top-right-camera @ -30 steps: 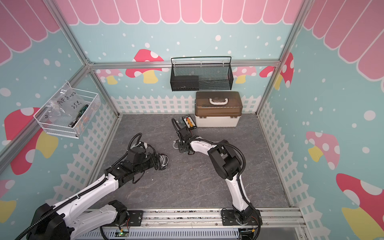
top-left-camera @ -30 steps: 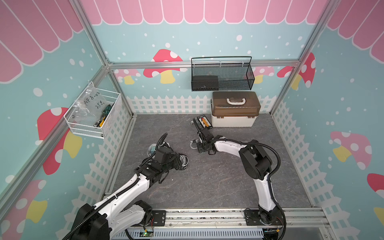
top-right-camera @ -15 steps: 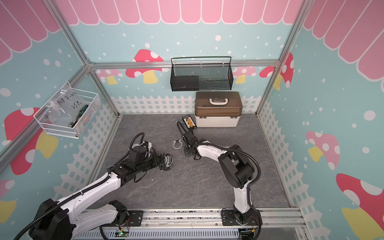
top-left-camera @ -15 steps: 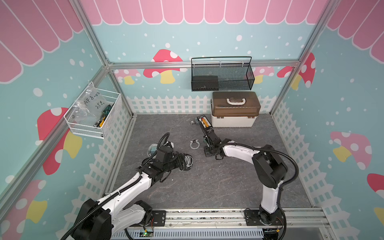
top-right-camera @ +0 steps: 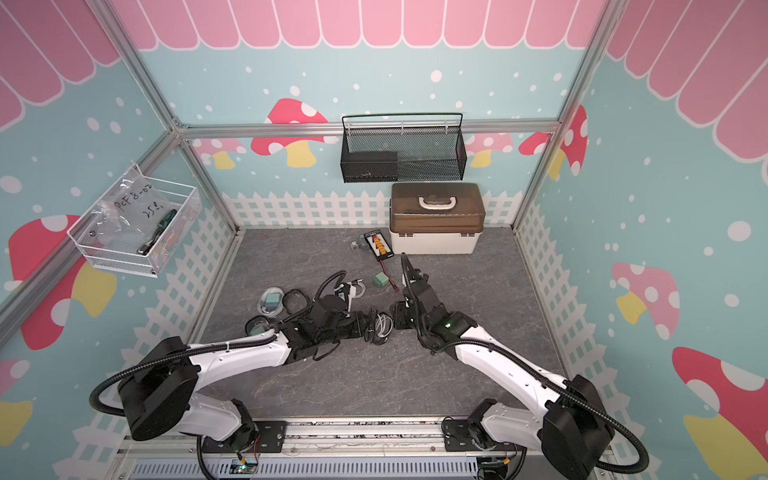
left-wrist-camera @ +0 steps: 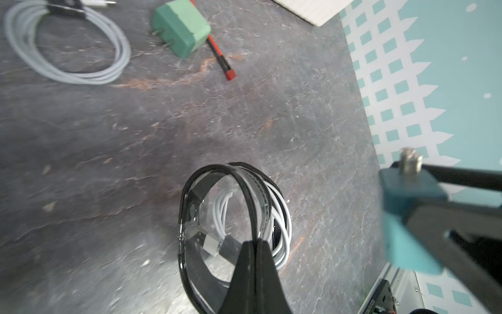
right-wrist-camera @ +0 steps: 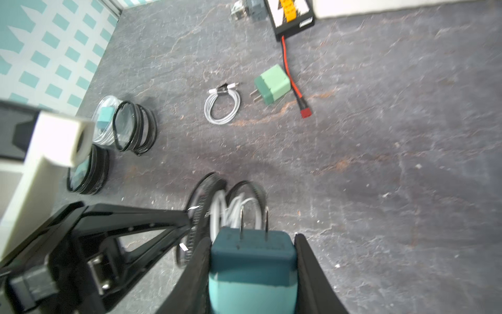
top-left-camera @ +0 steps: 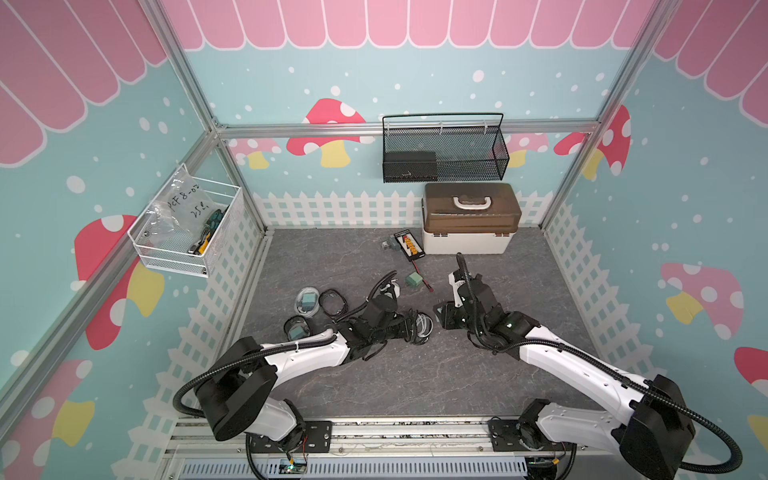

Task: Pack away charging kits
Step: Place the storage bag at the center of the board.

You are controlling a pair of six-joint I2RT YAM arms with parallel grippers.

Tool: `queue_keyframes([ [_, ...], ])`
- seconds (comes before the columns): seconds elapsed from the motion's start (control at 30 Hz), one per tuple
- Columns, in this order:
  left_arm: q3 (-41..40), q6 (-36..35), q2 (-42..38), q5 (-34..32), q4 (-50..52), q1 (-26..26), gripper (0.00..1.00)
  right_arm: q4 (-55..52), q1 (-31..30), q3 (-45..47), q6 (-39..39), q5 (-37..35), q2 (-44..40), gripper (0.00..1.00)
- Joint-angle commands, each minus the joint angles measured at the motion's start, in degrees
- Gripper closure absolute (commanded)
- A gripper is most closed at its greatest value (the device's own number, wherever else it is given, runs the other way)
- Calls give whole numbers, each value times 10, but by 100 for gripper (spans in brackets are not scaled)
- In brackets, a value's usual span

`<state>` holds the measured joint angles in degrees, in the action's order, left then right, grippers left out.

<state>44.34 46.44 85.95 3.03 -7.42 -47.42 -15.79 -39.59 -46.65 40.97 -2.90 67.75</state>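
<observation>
Left tool (left-wrist-camera: 256,244) pinches clear pouch (left-wrist-camera: 195,217); right tool (right-wrist-camera: 251,242) grips teal adapter (right-wrist-camera: 252,263); grey slate floor (right-wrist-camera: 380,163).

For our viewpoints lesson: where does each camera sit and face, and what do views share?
Top views: high overhead, looking down at the floor; left arm, right arm show.
Left wrist: on its arm, facing left fingers pinching the clear pouch.
Right wrist: on its arm, facing right fingers gripping the teal adapter.
Shared: all show the green adapter.
</observation>
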Motion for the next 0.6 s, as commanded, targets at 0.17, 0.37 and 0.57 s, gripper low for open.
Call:
queue_keyframes([
  [0.17,57,42,85,10,-106,-16,100,50,-19,13,35,39,23,85],
  [0.37,46,57,87,-9,-122,-16,100,54,-20,26,37,-14,50,86],
  [0.57,16,78,89,-15,-159,-14,100,76,-19,34,43,-26,99,89],
])
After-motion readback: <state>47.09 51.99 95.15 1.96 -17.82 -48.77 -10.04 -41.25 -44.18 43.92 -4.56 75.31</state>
